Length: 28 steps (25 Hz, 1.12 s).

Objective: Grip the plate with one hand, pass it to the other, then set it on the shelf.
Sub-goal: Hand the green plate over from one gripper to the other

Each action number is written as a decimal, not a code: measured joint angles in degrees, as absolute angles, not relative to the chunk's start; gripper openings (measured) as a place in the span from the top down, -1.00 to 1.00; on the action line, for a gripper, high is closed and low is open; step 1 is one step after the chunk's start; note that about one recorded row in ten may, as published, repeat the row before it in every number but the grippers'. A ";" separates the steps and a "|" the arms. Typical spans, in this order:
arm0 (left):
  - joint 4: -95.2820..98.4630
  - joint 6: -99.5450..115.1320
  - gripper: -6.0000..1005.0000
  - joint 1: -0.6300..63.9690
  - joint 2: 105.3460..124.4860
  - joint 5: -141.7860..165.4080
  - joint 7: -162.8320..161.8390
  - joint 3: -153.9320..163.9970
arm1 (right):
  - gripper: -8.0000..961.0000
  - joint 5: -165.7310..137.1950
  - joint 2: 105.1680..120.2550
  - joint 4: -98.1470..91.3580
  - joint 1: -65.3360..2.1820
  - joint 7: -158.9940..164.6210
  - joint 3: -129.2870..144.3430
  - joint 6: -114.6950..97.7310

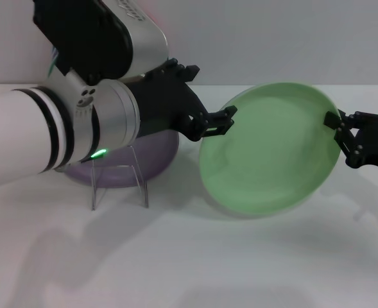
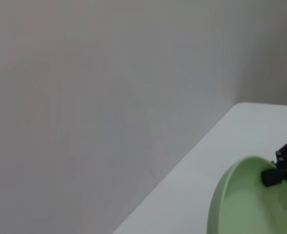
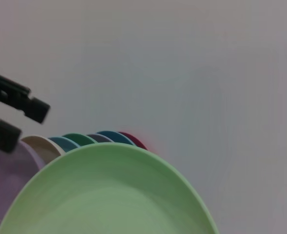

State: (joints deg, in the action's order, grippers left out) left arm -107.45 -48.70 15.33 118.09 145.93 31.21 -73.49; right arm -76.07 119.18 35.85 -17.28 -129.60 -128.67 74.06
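Right now the plate (image 1: 269, 151) hangs in the air above the surface (image 1: 189, 256), tilted steeply so its hollow face turns toward the robot and slightly up, over the right half of the surface and closer to the far edge than the near one. Its lower rim sits just above its own shadow, and I cannot tell if it touches the surface.

At the plate's right rim the right gripper (image 1: 335, 122) is clamped on the edge, one black finger on the face and the rest of the gripper behind, so this gripper carries the plate. In the left wrist view the same gripper (image 2: 275, 173) shows as a black block pinching the green rim (image 2: 240, 195).

On the opposite side, the left gripper (image 1: 224, 120) reaches in from the thick silver and white arm. Its two fingers stand spread, with the plate's left rim at or just between their tips; whether they touch it is not clear. In the right wrist view those fingers (image 3: 33, 109) appear parted, beside the plate (image 3: 109, 195) rather than pressed on it.

Further left, toward the far left part of the surface, stands the shelf (image 1: 119, 176), a metal wire rack with a lilac plate (image 1: 150, 157) leaning behind it. Beyond, the right wrist view shows a row of other plates (image 3: 92, 139) standing on edge.
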 joint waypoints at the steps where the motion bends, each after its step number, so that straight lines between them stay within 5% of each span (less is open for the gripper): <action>1: -107.45 -48.70 -0.60 15.33 118.09 145.93 31.21 -73.49 | 0.92 -76.07 119.18 35.85 -17.28 -129.60 -128.67 74.06; 28: -100.61 -47.29 -0.57 18.29 118.38 145.80 32.17 -72.14 | 0.92 -76.08 119.18 35.15 -17.68 -129.49 -128.58 77.66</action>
State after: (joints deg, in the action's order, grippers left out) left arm -100.61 -47.29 18.29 118.38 145.80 32.17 -72.14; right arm -76.08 119.18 35.15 -17.68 -129.49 -128.57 77.66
